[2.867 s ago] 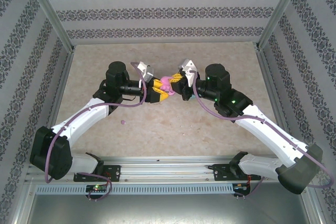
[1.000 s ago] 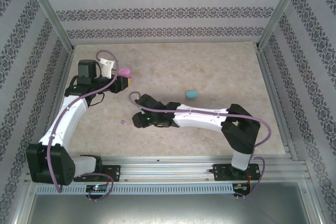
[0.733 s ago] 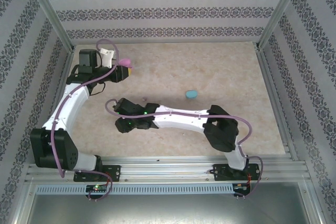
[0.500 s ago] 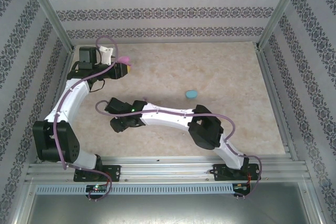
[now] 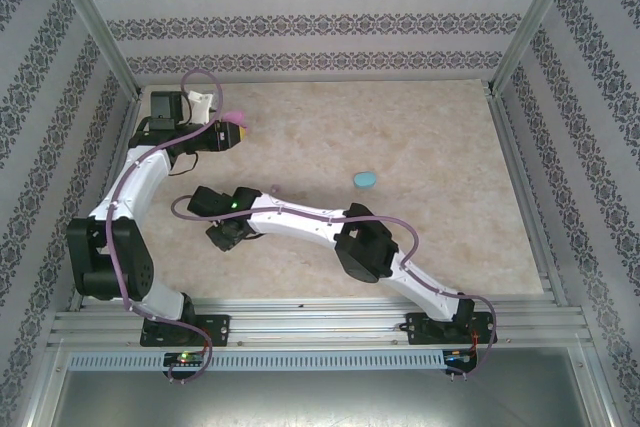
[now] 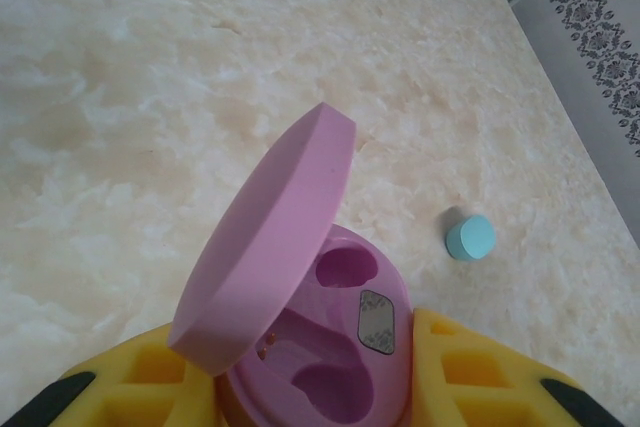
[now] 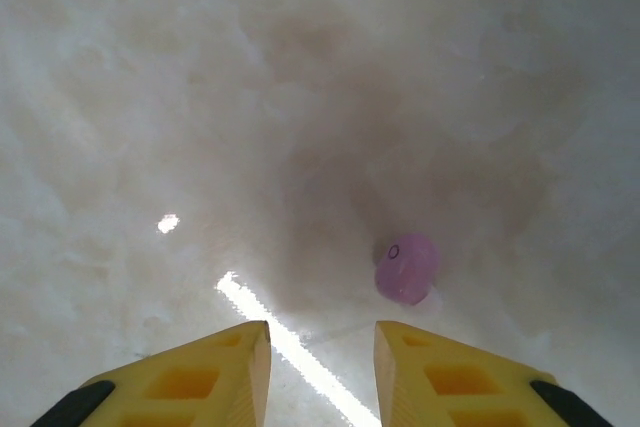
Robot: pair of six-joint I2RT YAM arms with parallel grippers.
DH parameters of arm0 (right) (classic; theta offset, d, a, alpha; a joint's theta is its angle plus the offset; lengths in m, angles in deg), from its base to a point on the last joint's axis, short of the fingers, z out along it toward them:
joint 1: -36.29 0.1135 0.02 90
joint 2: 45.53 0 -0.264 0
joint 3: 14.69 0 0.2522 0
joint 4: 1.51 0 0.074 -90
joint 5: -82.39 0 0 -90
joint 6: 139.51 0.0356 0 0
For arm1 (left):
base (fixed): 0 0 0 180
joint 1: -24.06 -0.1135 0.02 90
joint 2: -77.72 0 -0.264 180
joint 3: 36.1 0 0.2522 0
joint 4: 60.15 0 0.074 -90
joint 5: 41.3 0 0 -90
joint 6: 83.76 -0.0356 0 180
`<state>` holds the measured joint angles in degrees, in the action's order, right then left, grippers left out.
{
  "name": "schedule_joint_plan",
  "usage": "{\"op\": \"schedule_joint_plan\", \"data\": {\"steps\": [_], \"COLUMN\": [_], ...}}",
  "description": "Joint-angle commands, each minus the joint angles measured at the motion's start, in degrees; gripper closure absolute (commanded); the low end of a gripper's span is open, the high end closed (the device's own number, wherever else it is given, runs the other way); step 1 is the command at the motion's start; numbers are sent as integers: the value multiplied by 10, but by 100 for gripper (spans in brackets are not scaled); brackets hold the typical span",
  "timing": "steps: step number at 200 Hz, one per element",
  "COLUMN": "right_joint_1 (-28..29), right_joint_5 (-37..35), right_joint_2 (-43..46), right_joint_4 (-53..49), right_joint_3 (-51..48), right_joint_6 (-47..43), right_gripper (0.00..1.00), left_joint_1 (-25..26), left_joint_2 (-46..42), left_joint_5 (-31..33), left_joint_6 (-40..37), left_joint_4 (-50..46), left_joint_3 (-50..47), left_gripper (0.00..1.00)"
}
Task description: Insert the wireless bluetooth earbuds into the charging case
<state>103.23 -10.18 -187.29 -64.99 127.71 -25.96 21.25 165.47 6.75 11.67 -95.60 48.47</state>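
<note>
Earbud (image 7: 406, 268), pink, lies on the table (image 5: 430, 127) toward its near-left corner, just ahead of the right gripper (image 7: 320, 332), whose fingers stand apart and empty. A blue case (image 5: 365, 179) sits right of the middle. By the far-left corner, the left gripper (image 6: 310, 367) clamps the open pink case (image 6: 270, 247).

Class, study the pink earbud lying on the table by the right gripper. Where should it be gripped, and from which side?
Pinch the pink earbud across its rounded middle, coming straight down from above. It is a low, round bud lying alone on the flat table, so probably only its two sides offer purchase. The right gripper, jaws open, would first need to centre over it.
</note>
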Motion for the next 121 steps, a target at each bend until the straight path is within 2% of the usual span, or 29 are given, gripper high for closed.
{"op": "schedule_joint_plan", "data": {"steps": [1, 89, 121], "right_joint_1": [-8, -18, -20], "right_joint_5": [-24, -8, -3], "right_joint_2": [-16, -61, -74], "right_joint_4": [-32, -44, -46], "right_joint_3": [30, 68, 76], "right_joint_6": [-12, -14, -13], "right_gripper": [68, 57, 57], "left_joint_1": [-9, -10, -10], "left_joint_2": [6, 12, 15], "left_joint_5": [-16, -24, -29], "left_joint_6": [4, 0, 2], "left_joint_4": [10, 19, 22], "left_joint_3": [9, 3, 1], "left_gripper": [79, 80, 80]}}
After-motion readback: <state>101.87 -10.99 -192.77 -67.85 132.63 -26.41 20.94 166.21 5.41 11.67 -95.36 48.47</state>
